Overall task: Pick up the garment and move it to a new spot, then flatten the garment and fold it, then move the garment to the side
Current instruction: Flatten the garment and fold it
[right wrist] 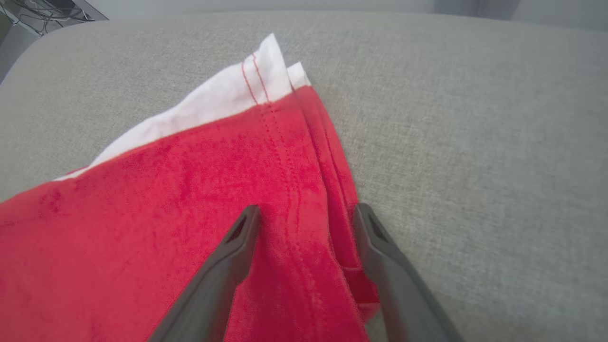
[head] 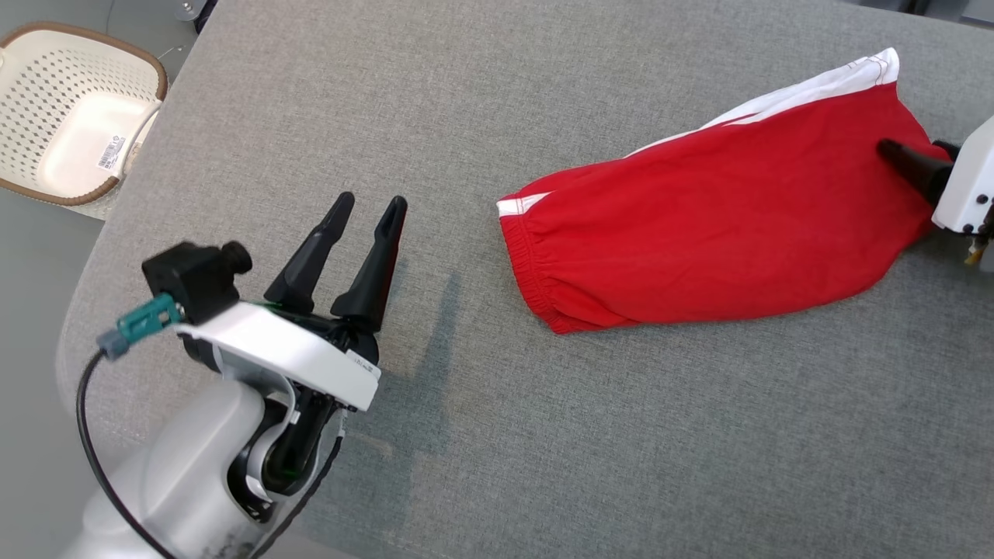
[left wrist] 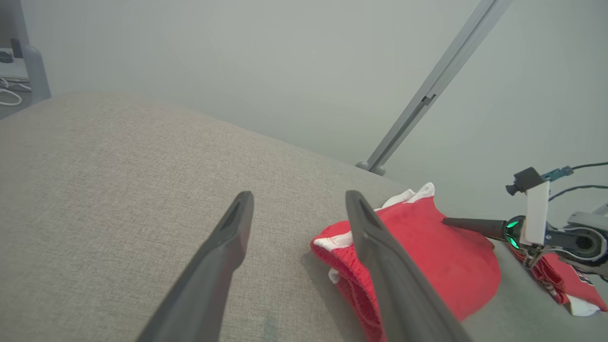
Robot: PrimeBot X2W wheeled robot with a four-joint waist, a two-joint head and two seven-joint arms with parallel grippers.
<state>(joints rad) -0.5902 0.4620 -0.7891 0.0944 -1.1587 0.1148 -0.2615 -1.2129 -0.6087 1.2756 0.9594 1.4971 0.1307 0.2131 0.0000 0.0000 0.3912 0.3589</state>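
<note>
The garment (head: 714, 225), a pair of red shorts with white trim, lies folded over on the grey cloth-covered desk (head: 543, 427). Its gathered waistband points toward the left arm, and its white-edged hem end points up and away toward the right arm.

The left pincer (head: 371, 202) is well apart from the garment, off the waistband end, above bare desk. Its pale forearm rises from below and the wrist is bent, so the two dark fingers slant up and slightly toward the garment. The jaws are released, with a clear gap between the tips and nothing in them. In the left wrist view the waistband sits just past one finger.

The right pincer (right wrist: 308, 210) reaches in over the hem end of the garment from the side away from the waistband, with its white wrist housing just beyond the cloth's edge. Its fingers lie low and slant downward. The jaws are spread and straddle a stitched seam: one finger (right wrist: 237, 247) is over red cloth, the other along the garment's folded edge. They are not pinching the cloth, and I cannot tell whether they touch it.

A pale perforated basket (head: 78, 109) stands off the desk, far beyond the left pincer from the garment.
</note>
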